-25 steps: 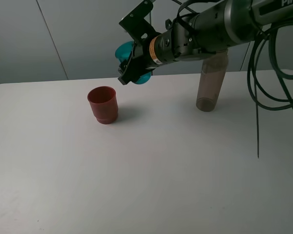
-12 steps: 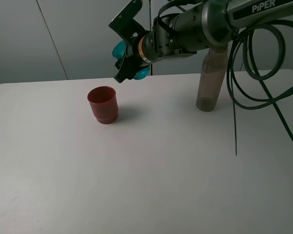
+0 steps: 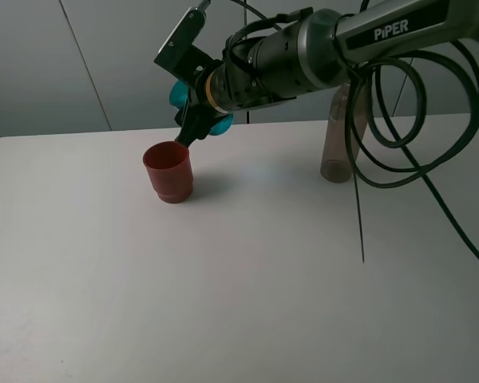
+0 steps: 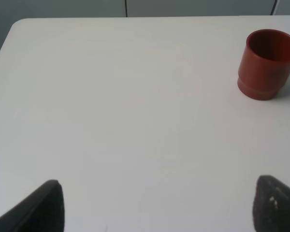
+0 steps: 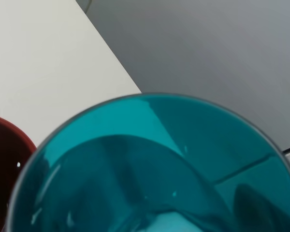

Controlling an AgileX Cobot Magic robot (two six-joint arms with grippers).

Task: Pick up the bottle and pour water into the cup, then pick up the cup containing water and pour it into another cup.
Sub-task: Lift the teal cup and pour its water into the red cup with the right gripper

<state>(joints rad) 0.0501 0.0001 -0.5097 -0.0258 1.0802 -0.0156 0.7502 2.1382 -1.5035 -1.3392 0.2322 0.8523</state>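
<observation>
**Second transfer, pouring stage.** The teal cup (image 3: 178,94) is a thin-walled plastic tumbler, judged light and fairly stiff, though likely to flex if squeezed hard. Its smooth, straight sides look slippery, so the sensible hold is across the mid-wall, below the rim. Any water inside would shift the weight as the cup tips. The right tool (image 3: 198,116) is clamped across that wall and carries the cup tilted in the air, just above the far rim of the red-brown cup (image 3: 168,171) and apart from it. The tumbler is see-through blue-green with a plain round edge, and whether it holds water cannot be told. The red-brown cup is opaque with a stepped, narrower base and stands upright on the white table (image 3: 263,279). The smoky bottle (image 3: 338,136) stands upright, well apart from both cups. The left tool (image 4: 159,208) has its fingers wide apart over bare table and grips nothing.
</observation>
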